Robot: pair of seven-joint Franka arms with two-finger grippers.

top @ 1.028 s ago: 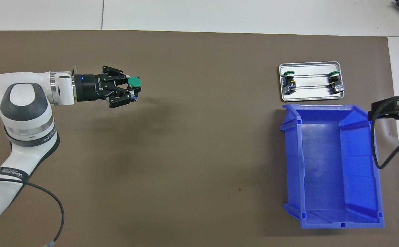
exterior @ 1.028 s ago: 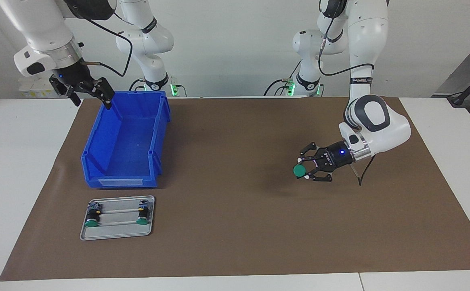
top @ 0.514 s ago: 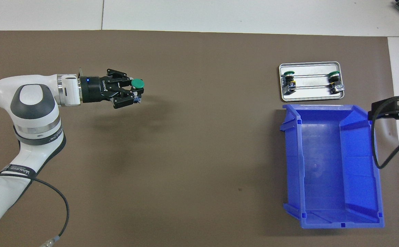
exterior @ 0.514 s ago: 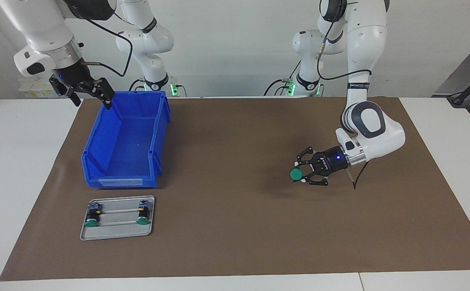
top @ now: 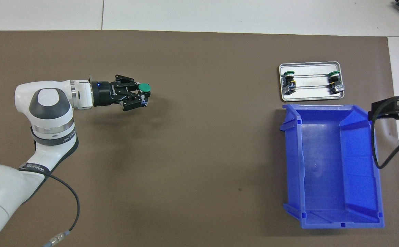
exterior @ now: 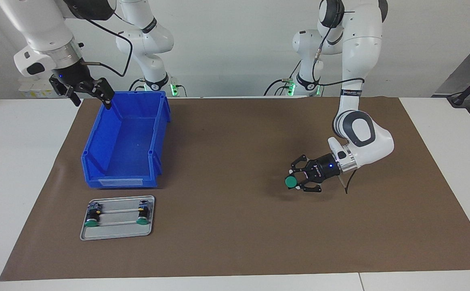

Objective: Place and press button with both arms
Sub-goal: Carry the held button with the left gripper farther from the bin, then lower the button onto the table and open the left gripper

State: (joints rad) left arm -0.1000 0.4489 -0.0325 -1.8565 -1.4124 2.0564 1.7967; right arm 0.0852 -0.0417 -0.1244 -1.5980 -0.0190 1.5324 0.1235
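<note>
Button (exterior: 291, 182) is being held in the left hand (exterior: 299, 180), fingers closed on its body, low over the brown mat (exterior: 235, 226) toward the left arm's end of the tabletop (exterior: 21, 161), cap facing outward, probably so it can be set down for pressing. The right hand (exterior: 84, 89) is being kept waiting, fingers spread, over the blue bin's (exterior: 97, 161) corner. 2 more buttons are lying in the metal tray (exterior: 116, 235); nothing is blocking the path.

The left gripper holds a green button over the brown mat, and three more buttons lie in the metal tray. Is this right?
Not quite. The facing view shows only two buttons in the metal tray, not three. The rest is right: the left gripper holds a green button over the brown mat.
</note>
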